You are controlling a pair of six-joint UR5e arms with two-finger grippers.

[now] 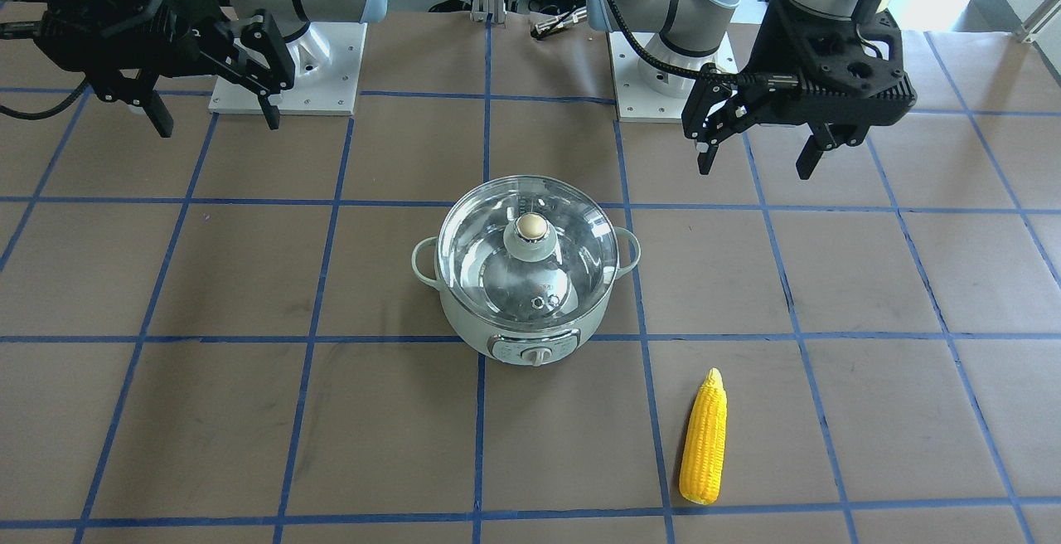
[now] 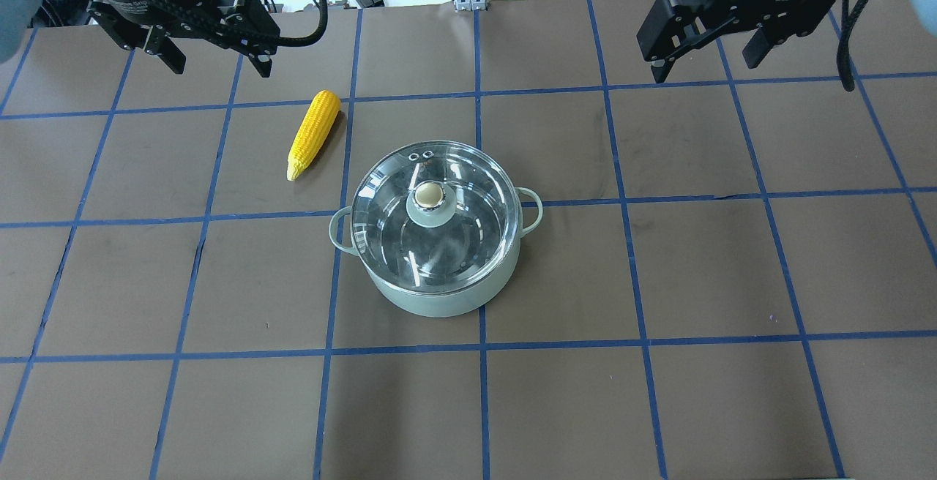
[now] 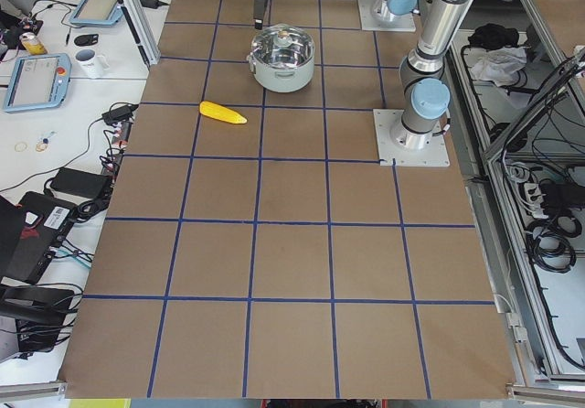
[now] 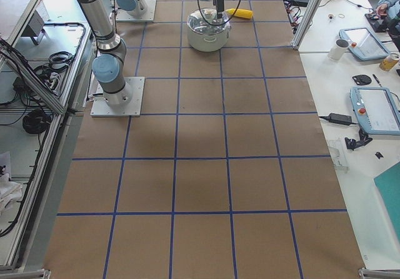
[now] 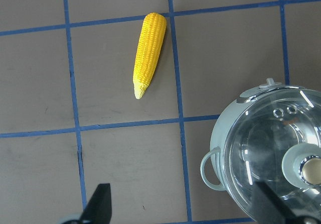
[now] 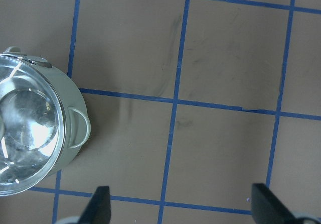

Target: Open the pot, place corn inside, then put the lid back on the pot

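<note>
Front-facing: noting the round domed clear glass lid sitting closed on the pale mint-green round electric pot. Spotting the yellow tapered corn cob lying on the brown taped surface, apart from the pot, on the side of the left end effector. Finding that one and the right end effector hanging released and empty, near the bases.

Overhead: confirming the lid seated, corn untouched.

Left wrist: looking down on corn and lid knob.

Judging nothing done yet: opening, loading, re-lidding all left.

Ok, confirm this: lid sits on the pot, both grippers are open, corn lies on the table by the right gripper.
Wrong side: the corn lies by the left gripper, as the overhead exterior view shows. The rest stands, with the lid on the pot.
</note>
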